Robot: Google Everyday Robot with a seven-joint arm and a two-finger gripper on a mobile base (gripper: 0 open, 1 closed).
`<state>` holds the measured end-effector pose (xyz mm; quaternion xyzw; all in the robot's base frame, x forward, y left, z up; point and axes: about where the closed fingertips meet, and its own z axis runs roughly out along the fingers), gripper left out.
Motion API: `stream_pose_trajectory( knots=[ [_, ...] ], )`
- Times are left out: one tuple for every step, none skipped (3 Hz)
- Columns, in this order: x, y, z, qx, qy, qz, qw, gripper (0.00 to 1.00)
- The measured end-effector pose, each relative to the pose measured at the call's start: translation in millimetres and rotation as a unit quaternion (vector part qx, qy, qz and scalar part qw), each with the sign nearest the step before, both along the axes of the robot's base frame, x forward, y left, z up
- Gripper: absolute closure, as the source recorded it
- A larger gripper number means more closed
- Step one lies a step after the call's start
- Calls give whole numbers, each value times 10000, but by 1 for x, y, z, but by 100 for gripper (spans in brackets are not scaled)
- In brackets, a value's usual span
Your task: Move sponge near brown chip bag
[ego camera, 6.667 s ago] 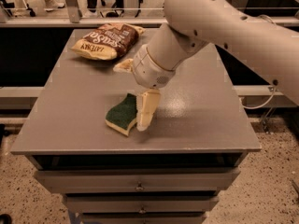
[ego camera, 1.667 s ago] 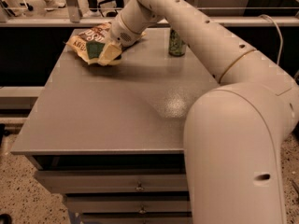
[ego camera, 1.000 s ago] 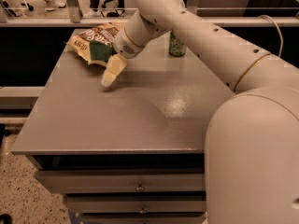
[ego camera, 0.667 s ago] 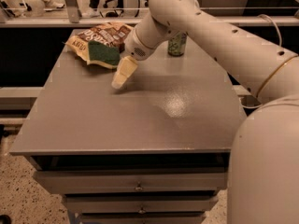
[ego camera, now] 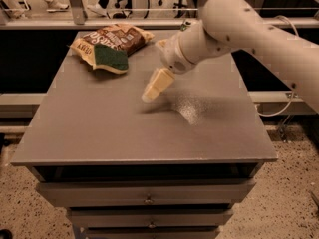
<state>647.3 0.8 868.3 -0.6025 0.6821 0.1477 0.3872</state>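
The sponge, dark green on top with a pale yellow edge, lies at the back left of the grey table, resting against and partly on the near end of the brown chip bag. The bag is crinkled, brown with a cream end and white lettering. My gripper hangs empty over the middle of the table, to the right of and in front of the sponge, with its cream fingers pointing down and to the left.
The big white arm reaches in from the right over the table's back right part. Drawers sit under the table's front edge. A rail and chair legs stand behind the table.
The sponge has been let go beside the brown chip bag. My gripper has pulled away from it, moving right and toward the front of the table.
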Motion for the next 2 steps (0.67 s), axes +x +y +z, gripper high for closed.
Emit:
stream_pose_trajectory(
  knots=[
    [-22, -34, 0, 598, -219, 24, 9980, 0],
    [-35, -86, 7, 722, -528, -136, 9959, 0]
  ],
)
